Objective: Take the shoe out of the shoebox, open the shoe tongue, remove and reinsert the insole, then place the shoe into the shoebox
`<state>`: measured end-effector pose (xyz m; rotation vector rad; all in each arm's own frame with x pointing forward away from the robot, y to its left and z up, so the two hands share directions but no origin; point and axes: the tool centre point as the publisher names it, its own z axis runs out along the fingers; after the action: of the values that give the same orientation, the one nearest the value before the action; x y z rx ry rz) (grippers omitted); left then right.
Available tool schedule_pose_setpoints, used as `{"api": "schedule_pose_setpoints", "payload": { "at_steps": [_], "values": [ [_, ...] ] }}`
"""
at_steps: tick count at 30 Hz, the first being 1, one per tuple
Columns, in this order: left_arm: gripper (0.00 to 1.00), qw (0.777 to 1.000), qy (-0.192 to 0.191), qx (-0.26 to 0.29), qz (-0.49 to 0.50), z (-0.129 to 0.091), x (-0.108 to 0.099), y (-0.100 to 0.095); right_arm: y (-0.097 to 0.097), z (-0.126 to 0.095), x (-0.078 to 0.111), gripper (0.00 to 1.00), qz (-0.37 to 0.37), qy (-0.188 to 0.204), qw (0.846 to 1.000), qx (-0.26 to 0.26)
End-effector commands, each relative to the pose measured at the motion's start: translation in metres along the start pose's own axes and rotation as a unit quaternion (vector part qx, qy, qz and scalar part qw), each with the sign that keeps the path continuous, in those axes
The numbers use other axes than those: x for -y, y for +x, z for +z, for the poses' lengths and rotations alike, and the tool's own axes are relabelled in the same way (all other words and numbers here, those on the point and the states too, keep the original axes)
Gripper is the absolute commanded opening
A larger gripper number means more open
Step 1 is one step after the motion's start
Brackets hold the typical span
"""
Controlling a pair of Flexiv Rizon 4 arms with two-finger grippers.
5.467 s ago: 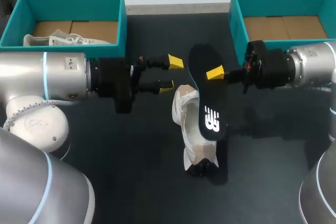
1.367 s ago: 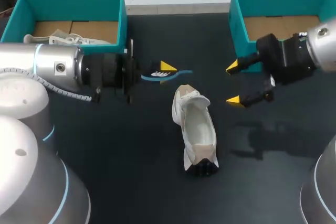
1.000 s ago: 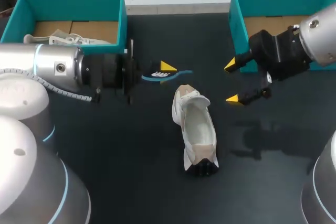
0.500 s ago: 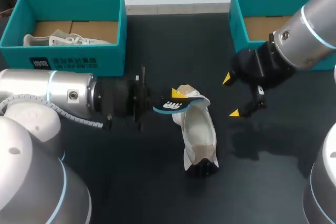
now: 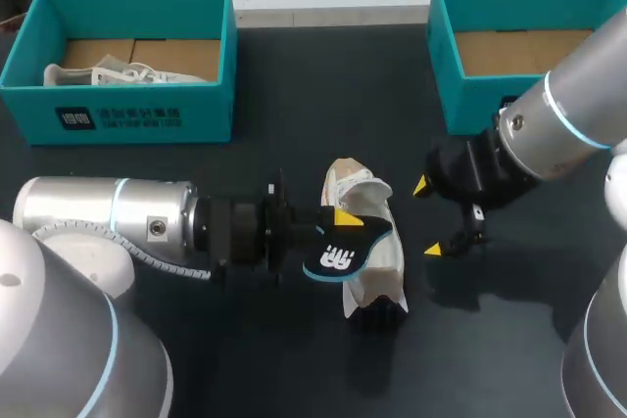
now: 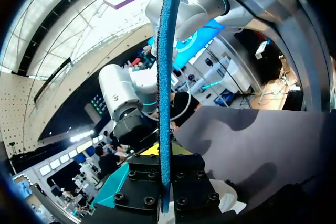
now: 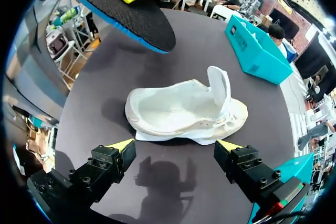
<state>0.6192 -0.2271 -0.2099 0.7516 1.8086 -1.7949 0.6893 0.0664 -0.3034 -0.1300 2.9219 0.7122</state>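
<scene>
In left claw, insole (white logo)

White shoe lies mid-frame, tongue raised, inside bare. Black, blue-edged insole, held by the left pincer, overlaps it from the frame's left.

Head view, by position:
- Shoe: centre of the frame, on the bench.
- Insole: clamped in my left tool, which enters from the left; held over the shoe's middle.
- My right tool: just right of the shoe, not touching it.
- Left shoebox: upper left, on the bench; a second shoe lies inside, toward its left.
- Right shoebox: upper right, behind my right tool.
</scene>
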Motion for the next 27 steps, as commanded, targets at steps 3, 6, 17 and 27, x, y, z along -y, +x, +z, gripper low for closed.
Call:
{"api": "schedule_pose_setpoints", "payload": {
  "at_steps": [3,6,17,27],
  "values": [
    [0.00,1.000,-0.002,0.019,0.003,0.010,-0.017,0.014,0.006,0.019,0.007,1.00,0.011,-0.015,1.000,0.007],
    [0.00,1.000,-0.003,0.018,0.003,0.012,-0.018,0.016,0.006,0.021,0.008,1.00,0.025,-0.005,1.000,-0.001],
    [0.00,1.000,-0.003,0.018,0.003,0.012,-0.018,0.016,0.006,0.021,0.008,1.00,0.025,-0.005,1.000,-0.001],
    [0.00,1.000,-0.003,0.018,0.003,0.012,-0.018,0.016,-0.004,0.030,0.010,1.00,0.010,-0.006,0.999,0.035]
  ]
}}
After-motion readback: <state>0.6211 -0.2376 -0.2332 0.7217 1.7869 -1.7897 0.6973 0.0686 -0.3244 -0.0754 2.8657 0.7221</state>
